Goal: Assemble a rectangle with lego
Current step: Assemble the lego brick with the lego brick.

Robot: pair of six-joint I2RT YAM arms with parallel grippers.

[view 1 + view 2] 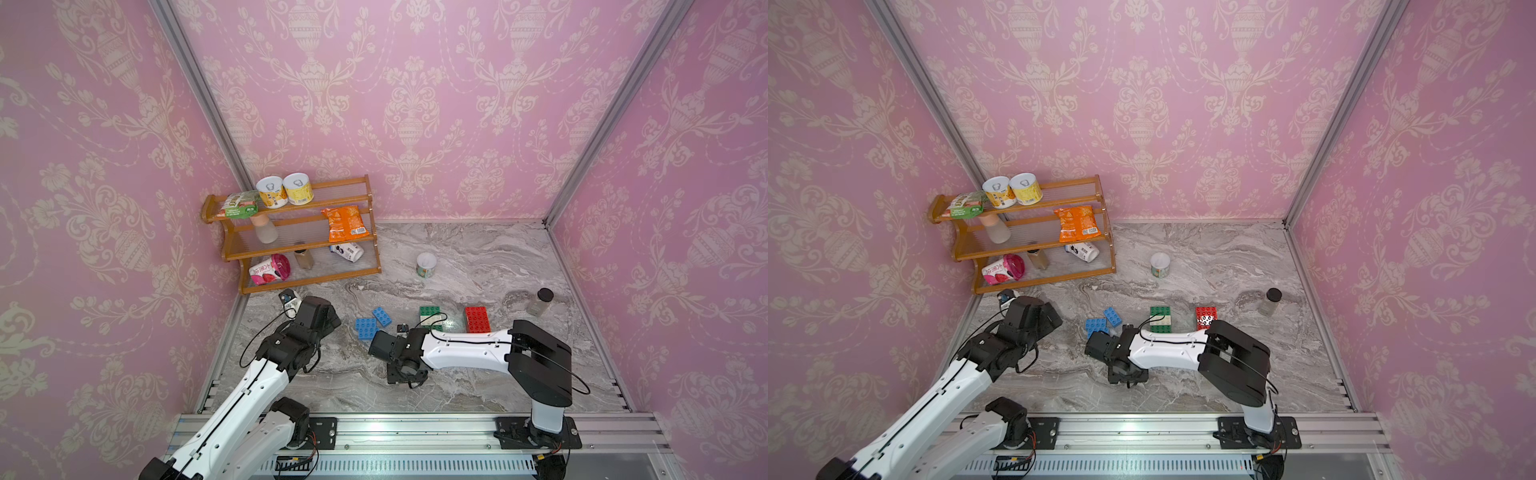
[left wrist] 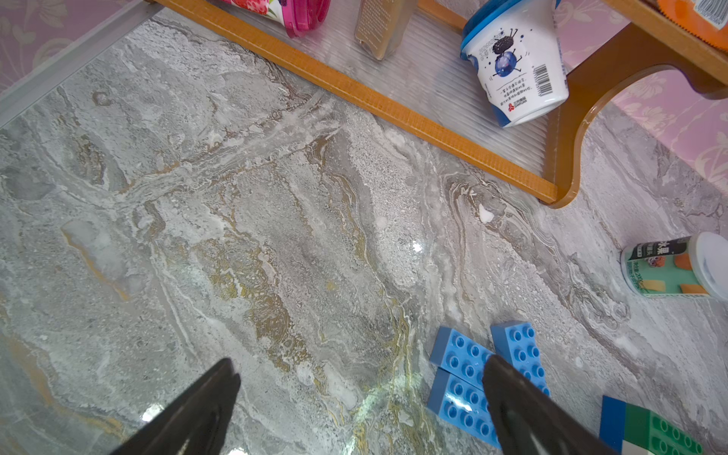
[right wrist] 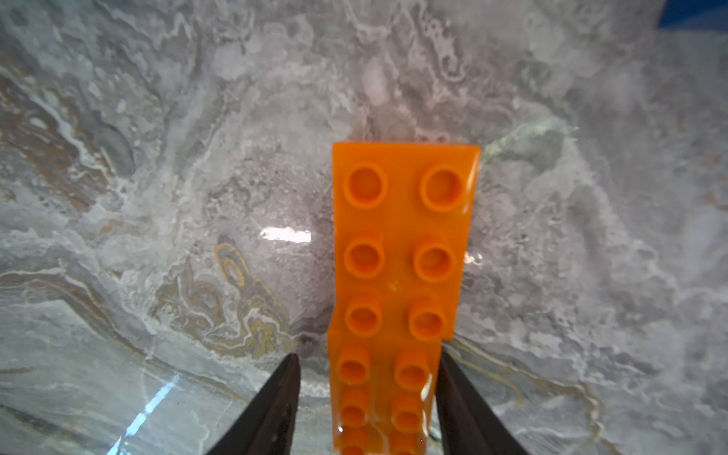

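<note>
Marble tabletop (image 1: 478,257) carries the lego in separate clusters: red block (image 1: 477,319), green-white block (image 1: 430,311), blue bricks (image 1: 371,322). The left gripper (image 2: 360,394) gapes wide, empty. Around the orange bricks (image 3: 398,256) on the marble the right gripper (image 3: 368,356) stands slack, one finger (image 3: 275,402) clear: probably a set-down; next, withdraw straight, no nudging.

Tabletop (image 2: 275,236) glossy marble-look surface, smooth, light glare. Orange lego brick (image 3: 398,256) shiny moulded plastic; blue lego bricks (image 2: 461,358) duller plastic. Shelf (image 2: 394,112) varnished wood, ribbed clear plastic panels. Front rail (image 1: 415,428) brushed metal. Walls (image 1: 415,104) matt patterned wallpaper.
</note>
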